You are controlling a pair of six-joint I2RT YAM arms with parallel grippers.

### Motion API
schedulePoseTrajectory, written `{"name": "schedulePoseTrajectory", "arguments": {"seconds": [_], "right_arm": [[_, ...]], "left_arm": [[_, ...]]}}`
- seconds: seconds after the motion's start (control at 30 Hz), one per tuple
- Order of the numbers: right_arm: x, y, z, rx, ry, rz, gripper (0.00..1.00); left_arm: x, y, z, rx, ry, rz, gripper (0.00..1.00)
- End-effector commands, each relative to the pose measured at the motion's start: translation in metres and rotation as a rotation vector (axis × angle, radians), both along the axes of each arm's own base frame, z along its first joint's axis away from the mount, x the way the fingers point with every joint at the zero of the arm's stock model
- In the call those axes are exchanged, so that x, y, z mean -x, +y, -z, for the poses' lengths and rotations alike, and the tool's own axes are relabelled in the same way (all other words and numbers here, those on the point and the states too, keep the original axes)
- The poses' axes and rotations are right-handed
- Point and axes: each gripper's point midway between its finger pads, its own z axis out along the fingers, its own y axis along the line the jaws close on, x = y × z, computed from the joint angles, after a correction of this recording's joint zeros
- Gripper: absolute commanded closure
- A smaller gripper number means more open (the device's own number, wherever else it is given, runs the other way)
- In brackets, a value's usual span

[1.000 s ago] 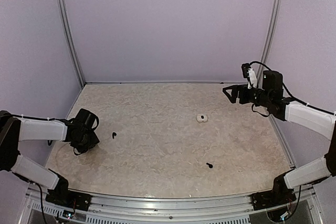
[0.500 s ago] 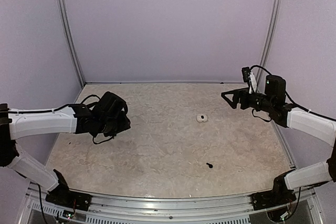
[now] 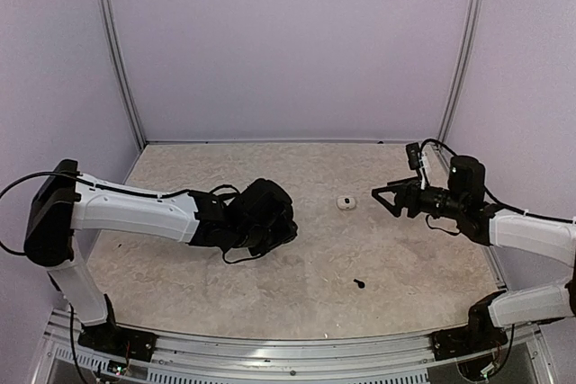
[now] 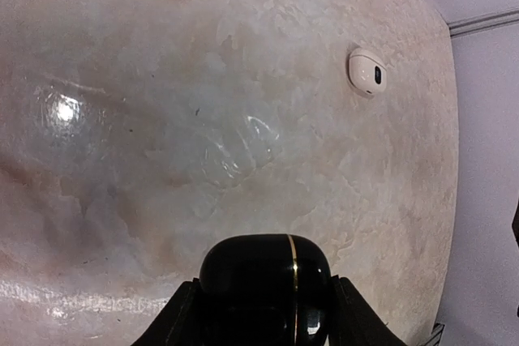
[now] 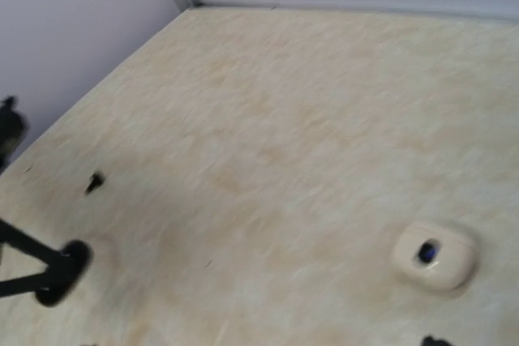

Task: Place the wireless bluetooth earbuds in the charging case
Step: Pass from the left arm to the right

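A glossy black charging case with a thin gold seam sits between the fingers of my left gripper, which is shut on it. That gripper hangs over the table's middle. One black earbud lies near the front. A white pebble-like case rests right of centre, with a dark spot on top. My right gripper stands open just right of it, empty. Another black earbud shows on the table's left in the right wrist view.
Lilac walls with metal corner posts close in the marbled table at the back and sides. The long left forearm stretches across the table's left half.
My left arm has swept from the table's left edge to its middle, carrying the black case. My right gripper has come down and left toward the white case, its jaws a little narrower.
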Motion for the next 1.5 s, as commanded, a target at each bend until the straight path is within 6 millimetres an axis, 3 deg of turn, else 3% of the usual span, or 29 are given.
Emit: {"name": "schedulePoseTrajectory", "arguments": {"seconds": [0.0,0.13,0.37,0.57,0.93,1.17,1.47], "right_arm": [[0.027,0.019,0.015,-0.02,0.007,-0.068,0.17],[0.047,0.037,0.025,-0.069,0.018,-0.092,0.2],[0.05,0.069,0.019,-0.102,-0.025,-0.074,0.26],[0.046,0.096,0.013,-0.083,-0.061,-0.027,0.25],[0.041,0.129,0.014,-0.037,-0.127,0.115,0.27],[0.035,0.141,0.018,-0.022,-0.139,0.169,0.41],[0.032,0.141,0.018,-0.047,-0.141,0.194,0.62]], "left_arm": [[0.008,-0.023,-0.004,0.145,0.015,-0.064,0.57],[0.006,-0.039,-0.019,0.251,-0.013,-0.078,0.56],[0.004,-0.063,-0.047,0.409,-0.036,-0.055,0.54],[0.003,-0.064,-0.064,0.467,-0.07,-0.078,0.54],[0.007,-0.066,-0.072,0.542,-0.068,-0.09,0.53],[0.009,-0.07,-0.073,0.572,-0.068,-0.086,0.53],[0.01,-0.069,-0.08,0.613,-0.094,-0.085,0.52]]}}
